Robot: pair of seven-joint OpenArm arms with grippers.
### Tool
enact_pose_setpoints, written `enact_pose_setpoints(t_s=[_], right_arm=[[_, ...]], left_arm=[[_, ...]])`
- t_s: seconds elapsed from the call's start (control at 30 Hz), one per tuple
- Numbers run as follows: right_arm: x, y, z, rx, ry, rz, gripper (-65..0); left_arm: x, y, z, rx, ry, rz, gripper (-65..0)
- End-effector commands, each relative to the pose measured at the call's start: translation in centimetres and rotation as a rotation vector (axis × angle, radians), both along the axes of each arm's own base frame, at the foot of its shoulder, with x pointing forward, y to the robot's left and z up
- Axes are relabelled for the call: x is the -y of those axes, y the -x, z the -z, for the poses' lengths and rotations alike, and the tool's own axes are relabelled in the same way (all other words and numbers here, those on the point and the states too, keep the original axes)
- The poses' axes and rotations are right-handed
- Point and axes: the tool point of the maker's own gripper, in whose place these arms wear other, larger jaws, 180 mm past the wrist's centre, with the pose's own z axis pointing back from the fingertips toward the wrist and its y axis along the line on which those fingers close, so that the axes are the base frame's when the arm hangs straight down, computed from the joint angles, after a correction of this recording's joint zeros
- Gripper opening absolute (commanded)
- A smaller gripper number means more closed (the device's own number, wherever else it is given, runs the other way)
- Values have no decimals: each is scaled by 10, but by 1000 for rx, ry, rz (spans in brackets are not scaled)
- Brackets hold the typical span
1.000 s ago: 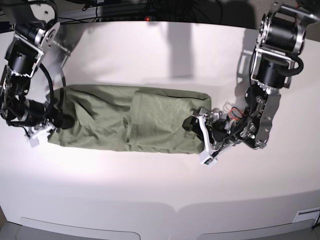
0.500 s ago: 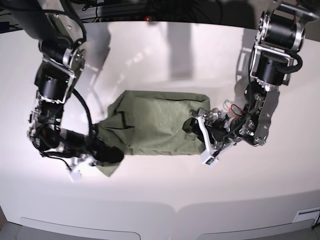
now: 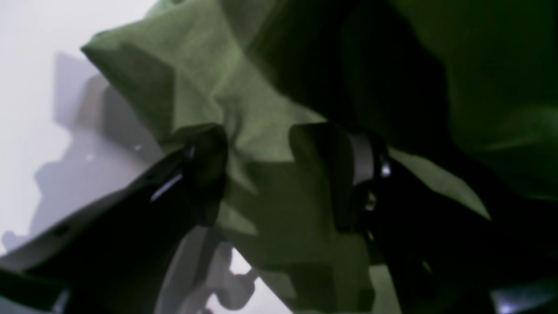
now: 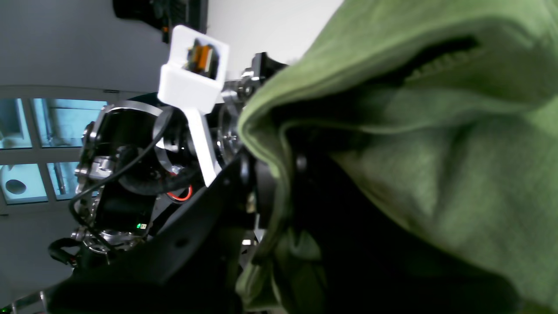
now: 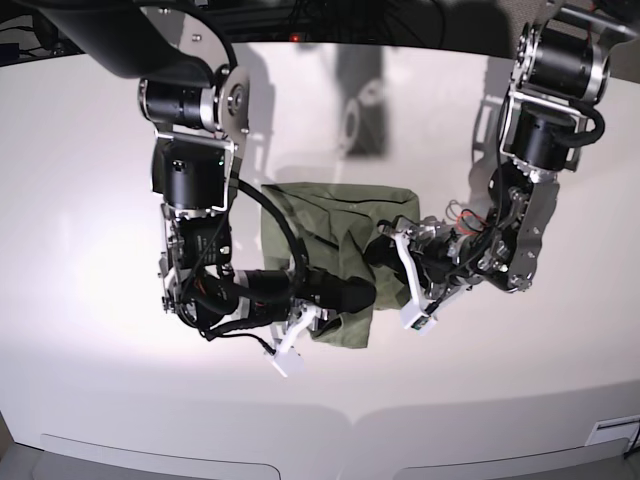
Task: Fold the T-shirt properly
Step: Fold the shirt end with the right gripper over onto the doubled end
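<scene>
Base view: the T-shirt [image 5: 335, 235] lies bunched on the white surface [image 5: 100, 380] between my two arms. My right pincer [image 5: 362, 297] is clamped on its near edge. My left pincer [image 3: 257, 174] has fingers apart, with cloth lying between them.

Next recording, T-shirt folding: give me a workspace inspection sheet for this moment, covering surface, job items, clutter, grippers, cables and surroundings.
Surface: white table, bare apart from the cloth.
Job's things: green T-shirt, bunched and partly doubled over mid-table.
Clutter: nothing seen.
Grippers: right gripper shut on a T-shirt edge; left gripper astride the cloth, fingers apart.
Cables: black cable along the right arm; red wiring at the left arm.
Surroundings: windows behind; dark equipment past the far edge.
</scene>
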Motion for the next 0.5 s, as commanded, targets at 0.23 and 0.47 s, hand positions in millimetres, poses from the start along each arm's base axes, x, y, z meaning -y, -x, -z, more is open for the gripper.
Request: enact_pose_setpoints(t_s=[0.23, 0.47], right_arm=[[6, -13, -7, 46, 49, 8, -650], [5, -16, -8, 56, 49, 25, -650]], left_arm=[[-5, -26, -31, 21, 53, -35, -300], [-20, -60, -56, 101, -46, -53, -300]])
